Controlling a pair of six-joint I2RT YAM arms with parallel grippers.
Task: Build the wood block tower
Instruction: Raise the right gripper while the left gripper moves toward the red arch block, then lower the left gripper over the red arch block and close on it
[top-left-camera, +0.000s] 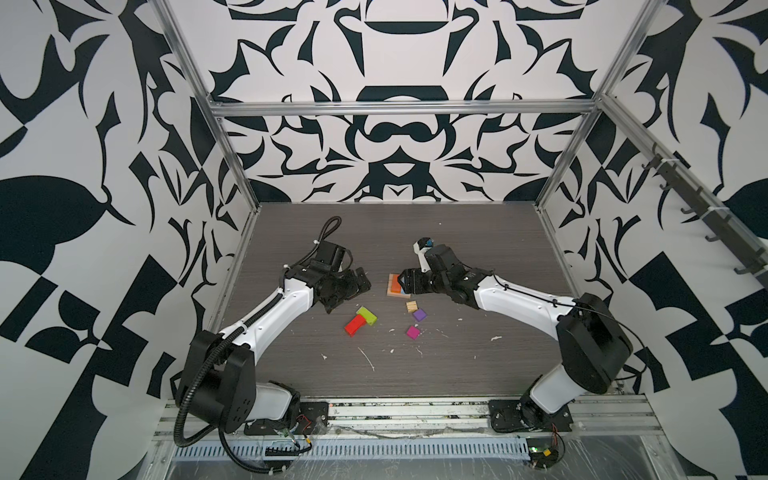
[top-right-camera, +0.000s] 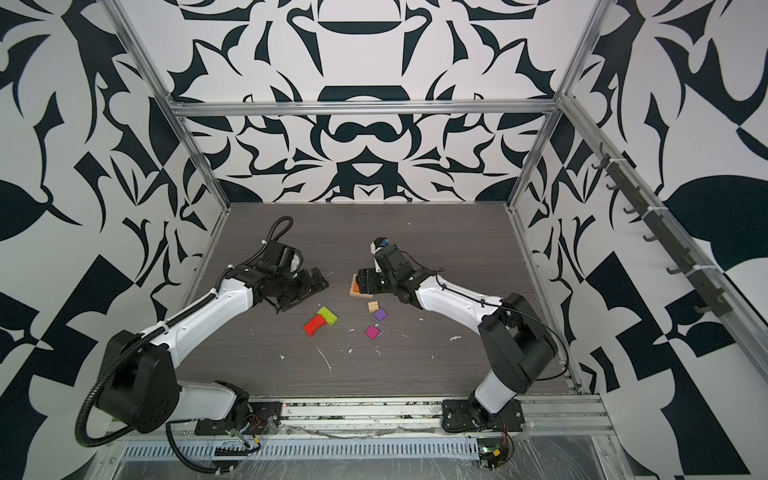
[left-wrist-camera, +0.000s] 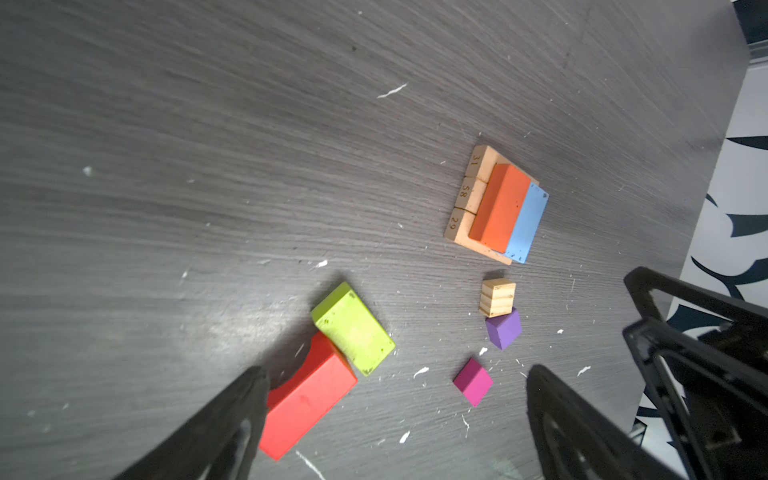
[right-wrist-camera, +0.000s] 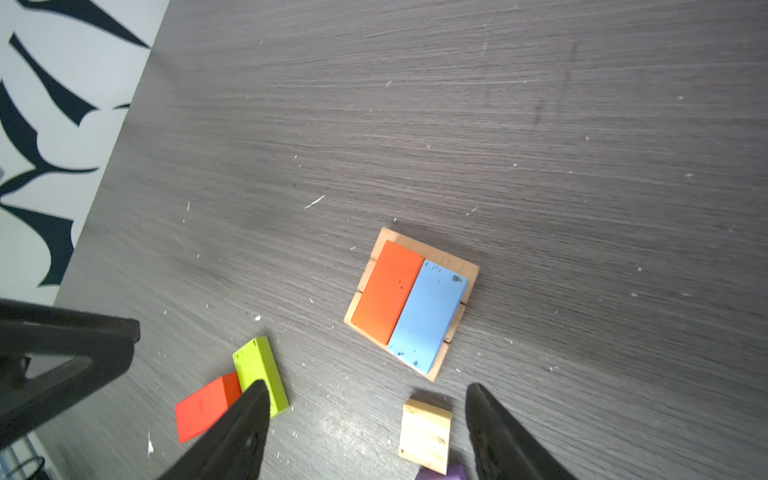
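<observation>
Right gripper (right-wrist-camera: 365, 388) parted; tower (right-wrist-camera: 409, 303) tan-based, orange-blue topped.

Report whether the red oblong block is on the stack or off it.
Off: the red oblong block lies on the table against the lime-green oblong block.

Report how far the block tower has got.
Done: tan base carries the orange block and blue block. In hand: nothing; left tool and right tool are open and empty. Remaining: red block, green block, tan cube, purple cube and magenta cube lie loose on the table.
</observation>
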